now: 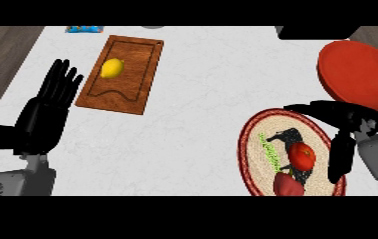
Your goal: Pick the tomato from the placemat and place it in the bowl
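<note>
One red tomato (pixel 302 155) lies on the round woven placemat (pixel 255 148), near the red bowl (pixel 351 70). Just beside it, the right hand (pixel 341 133) hovers with fingers spread. At far left, the left hand (pixel 46 114) rests open.

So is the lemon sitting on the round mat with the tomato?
No, the lemon sits on the wooden board at the left, far from the tomato on the round mat.
</note>
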`<action>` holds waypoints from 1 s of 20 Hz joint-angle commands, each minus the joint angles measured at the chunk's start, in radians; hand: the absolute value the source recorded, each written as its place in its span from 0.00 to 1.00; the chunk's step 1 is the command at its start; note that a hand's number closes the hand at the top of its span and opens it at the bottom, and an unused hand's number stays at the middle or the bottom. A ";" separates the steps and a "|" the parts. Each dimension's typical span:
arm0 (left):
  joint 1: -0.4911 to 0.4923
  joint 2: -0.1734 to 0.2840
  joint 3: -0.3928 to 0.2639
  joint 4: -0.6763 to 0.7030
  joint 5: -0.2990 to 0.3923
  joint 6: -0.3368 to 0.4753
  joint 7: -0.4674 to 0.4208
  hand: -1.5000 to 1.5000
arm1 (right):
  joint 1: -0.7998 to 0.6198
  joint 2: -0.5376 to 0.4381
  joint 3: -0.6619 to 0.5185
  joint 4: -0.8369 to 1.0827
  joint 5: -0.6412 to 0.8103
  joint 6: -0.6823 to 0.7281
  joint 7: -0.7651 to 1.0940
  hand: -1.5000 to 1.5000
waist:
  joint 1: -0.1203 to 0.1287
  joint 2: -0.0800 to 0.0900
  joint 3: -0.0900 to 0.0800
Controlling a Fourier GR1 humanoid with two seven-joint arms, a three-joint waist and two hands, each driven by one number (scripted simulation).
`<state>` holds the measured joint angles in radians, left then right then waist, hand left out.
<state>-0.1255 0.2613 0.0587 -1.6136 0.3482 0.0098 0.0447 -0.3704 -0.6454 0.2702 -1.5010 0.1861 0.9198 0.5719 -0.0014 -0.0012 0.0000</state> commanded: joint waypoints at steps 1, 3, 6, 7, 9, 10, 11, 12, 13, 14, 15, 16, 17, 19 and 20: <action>0.023 0.004 0.028 0.034 -0.003 -0.047 -0.042 0.50 | 0.070 -0.036 -0.036 -0.012 0.120 -0.031 -0.167 0.00 | 0.002 0.001 0.000; 0.008 0.009 0.057 0.093 0.014 -0.075 -0.073 0.50 | 0.105 0.016 0.015 -0.021 0.198 -0.107 -0.180 0.00 | 0.001 0.002 0.000; -0.017 -0.010 0.045 0.086 0.000 -0.069 -0.035 0.50 | 0.137 0.032 -0.012 -0.040 0.233 -0.093 -0.222 0.00 | 0.000 0.001 0.000; 0.044 0.002 0.044 -0.070 0.007 -0.047 0.031 0.50 | 0.126 0.043 -0.037 -0.049 0.210 -0.058 -0.195 0.00 | 0.004 0.000 0.000; -0.025 -0.018 0.054 0.068 -0.005 -0.063 -0.016 0.50 | 0.135 0.045 0.003 0.017 0.314 -0.103 -0.286 0.00 | 0.002 0.002 0.000; -0.015 -0.024 0.036 -0.065 -0.002 -0.007 0.086 0.50 | 0.103 0.069 -0.012 0.044 0.290 -0.069 -0.266 0.00 | 0.005 0.001 0.000; -0.014 -0.009 0.072 0.052 0.010 -0.087 -0.024 0.50 | 0.073 0.087 0.017 0.133 0.358 -0.121 -0.309 0.00 | 0.007 0.003 0.000; 0.040 -0.016 0.056 -0.010 -0.011 -0.081 -0.012 0.50 | 0.058 0.096 -0.004 0.141 0.368 -0.111 -0.315 0.00 | 0.008 0.002 0.000; 0.005 -0.063 0.026 0.044 -0.040 -0.053 -0.043 0.50 | 0.084 0.108 0.014 0.119 0.378 -0.105 -0.294 0.00 | 0.004 0.002 0.000; 0.020 -0.010 0.070 -0.038 -0.005 -0.054 0.044 0.50 | 0.061 0.129 0.018 0.158 0.399 -0.112 -0.297 0.00 | 0.008 0.001 0.000; -0.007 -0.047 0.044 0.072 -0.049 -0.053 -0.020 0.50 | 0.141 0.132 0.001 0.019 0.367 -0.077 -0.238 0.00 | -0.001 0.001 0.000; -0.002 -0.030 0.064 -0.031 -0.022 -0.041 0.046 0.50 | 0.071 0.161 -0.005 0.101 0.392 -0.058 -0.239 0.00 | 0.005 0.001 0.000; 0.008 -0.016 0.074 -0.045 -0.005 -0.064 0.049 0.50 | 0.046 0.116 0.002 0.225 0.439 -0.114 -0.368 0.00 | 0.009 0.002 0.000; 0.025 -0.033 0.084 -0.043 -0.013 -0.070 0.031 0.50 | 0.127 0.153 -0.024 0.082 0.436 -0.073 -0.285 0.00 | 0.003 0.000 0.000; -0.033 -0.014 0.089 0.006 -0.012 -0.077 0.055 0.50 | 0.084 0.151 -0.013 0.162 0.458 -0.069 -0.318 0.00 | 0.003 0.001 0.000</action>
<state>-0.1217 0.2337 0.1270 -1.6216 0.3327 -0.0553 0.0691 -0.2806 -0.5146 0.2625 -1.3832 0.5932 0.8418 0.2799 0.0027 0.0000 0.0000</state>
